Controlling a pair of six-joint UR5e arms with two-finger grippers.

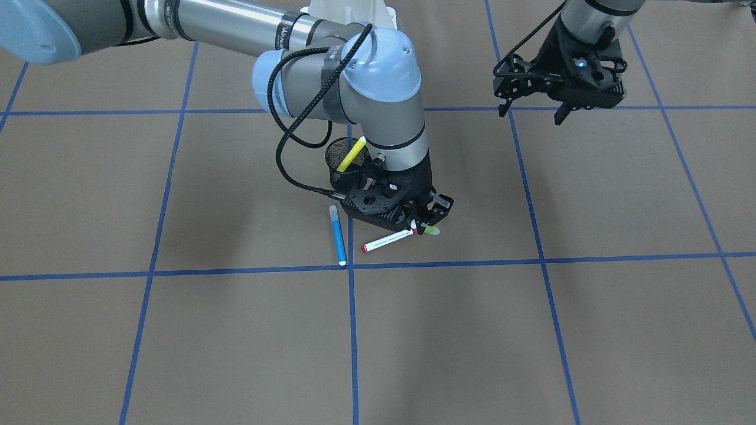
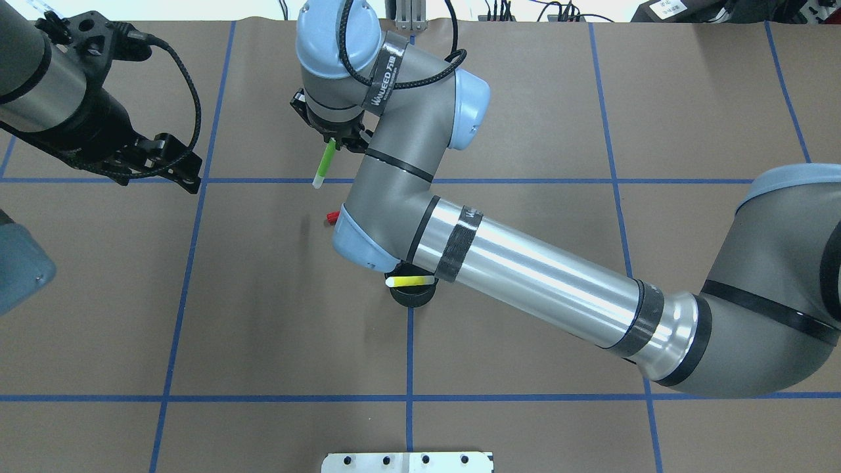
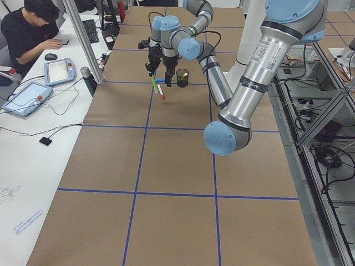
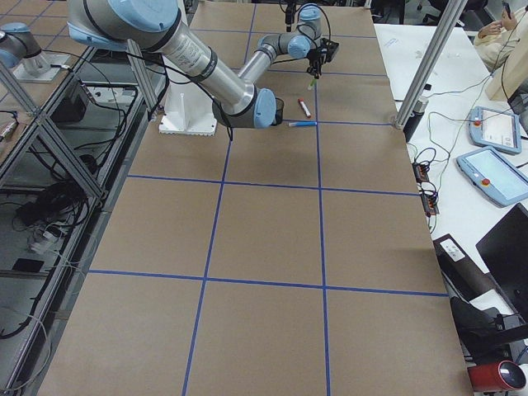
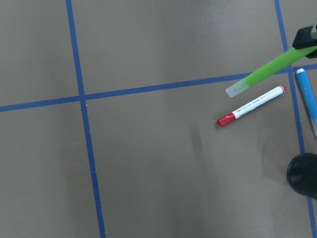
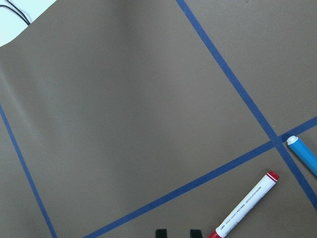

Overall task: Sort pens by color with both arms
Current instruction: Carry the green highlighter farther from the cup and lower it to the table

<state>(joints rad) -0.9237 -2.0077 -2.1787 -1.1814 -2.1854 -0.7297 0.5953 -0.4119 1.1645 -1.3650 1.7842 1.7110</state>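
Note:
My right gripper (image 1: 422, 221) is shut on the lime green pen (image 1: 432, 231) and holds it tilted well above the table; the pen also shows in the overhead view (image 2: 324, 163) and the left wrist view (image 5: 267, 72). The white pen with the red cap (image 1: 387, 240) lies on the table below it. The blue pen (image 1: 338, 236) lies beside it. The yellow pen (image 1: 352, 153) stands in the black mesh cup (image 1: 342, 162). My left gripper (image 1: 533, 112) is open and empty, raised well off to the side.
Blue tape lines (image 1: 449, 263) divide the brown paper table into squares. The right arm's elbow (image 2: 368, 243) hangs over the cup and hides most of the red-capped pen and all of the blue pen from overhead. An operator (image 3: 28, 30) sits at the side bench.

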